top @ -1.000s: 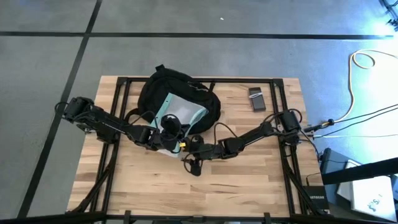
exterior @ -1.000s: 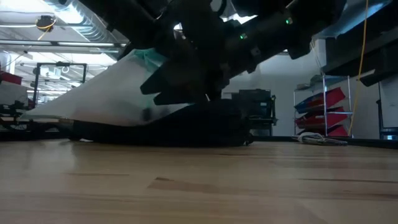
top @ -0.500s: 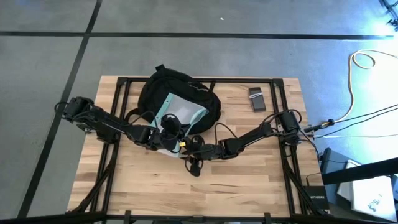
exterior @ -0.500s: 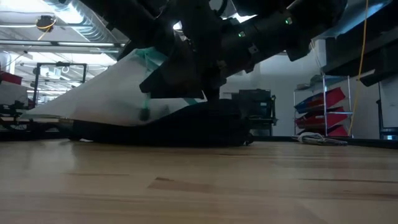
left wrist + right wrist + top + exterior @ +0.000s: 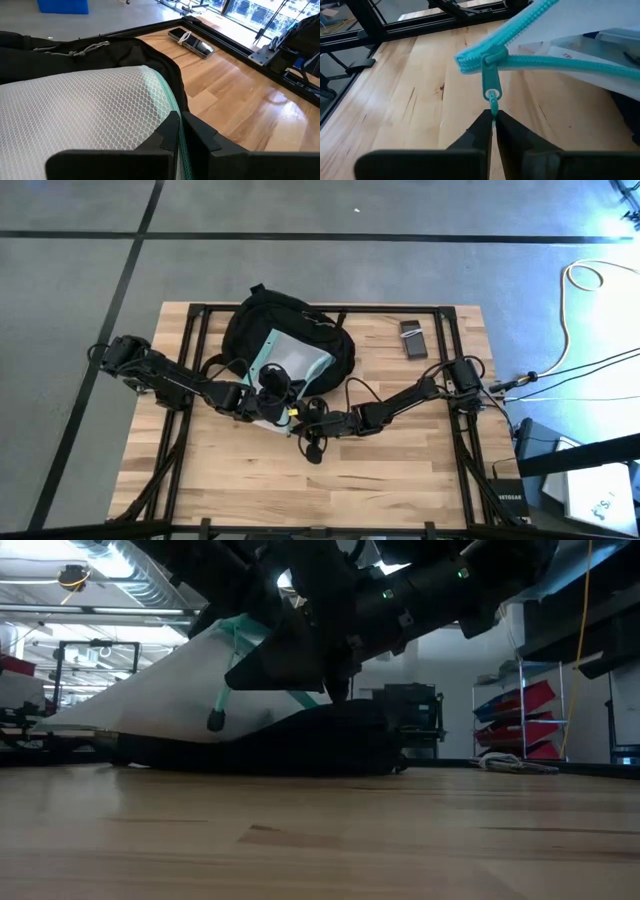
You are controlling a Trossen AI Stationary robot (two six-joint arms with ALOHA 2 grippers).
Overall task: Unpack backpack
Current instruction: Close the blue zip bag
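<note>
Right gripper (image 5: pixel 492 122) jaws closed tight on the cord of the teal zipper pull (image 5: pixel 489 85), pull hanging from the slider at the pouch's corner; left gripper (image 5: pixel 178 131) jaws closed, pinching the teal-edged rim of the mesh pouch (image 5: pixel 75 107) between them; in the high view both grippers meet at the pouch's near end, left gripper (image 5: pixel 268 405) just beside right gripper (image 5: pixel 308 418), arms coming in from opposite sides of the counter (image 5: pixel 380 480); pouch (image 5: pixel 288 360) translucent with teal edging, near end lifted, far end lying on the backpack (image 5: pixel 290 328); low view shows pouch sloping up from the backpack (image 5: pixel 300 745) to the grippers, teal pull cord (image 5: pixel 222 700) dangling with a dark end; backpack black, flat on the far-middle of the counter, top loop toward the far edge; small dark phone-like device (image 5: pixel 412 340) on the counter to the backpack's right, apart from it; cables on the floor right of the counter
</note>
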